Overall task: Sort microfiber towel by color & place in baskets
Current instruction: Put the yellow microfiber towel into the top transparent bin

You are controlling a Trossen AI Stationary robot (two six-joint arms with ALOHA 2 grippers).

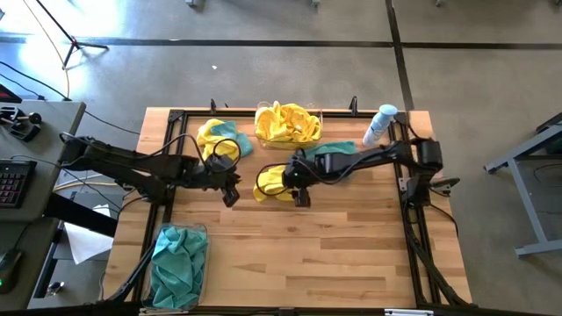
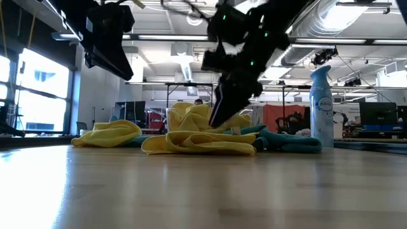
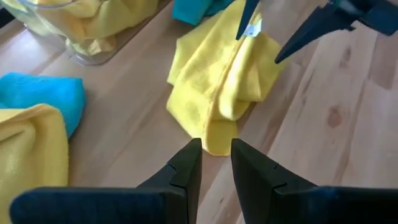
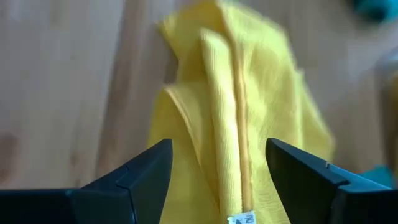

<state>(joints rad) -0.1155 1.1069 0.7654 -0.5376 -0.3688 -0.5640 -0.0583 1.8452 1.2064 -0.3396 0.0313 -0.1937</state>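
Observation:
A bunched yellow towel (image 1: pixel 272 184) lies on the table's middle; it also shows in the right wrist view (image 4: pixel 230 124) and the left wrist view (image 3: pixel 217 81). My right gripper (image 1: pixel 299 195) is open, pointing down just above the towel's right part, its fingers on either side of a raised fold (image 4: pixel 227 155). My left gripper (image 1: pixel 231 193) hovers left of the towel, fingers nearly together and empty (image 3: pixel 216 158). The far basket (image 1: pixel 287 125) holds yellow towels. The near-left basket (image 1: pixel 180 263) holds teal towels.
A yellow towel and a teal towel (image 1: pixel 219 140) lie at the far left. Another teal towel (image 1: pixel 335 151) lies under my right arm. A white-and-blue spray bottle (image 1: pixel 379 125) stands at the far right. Bare wood lies toward the near and right sides.

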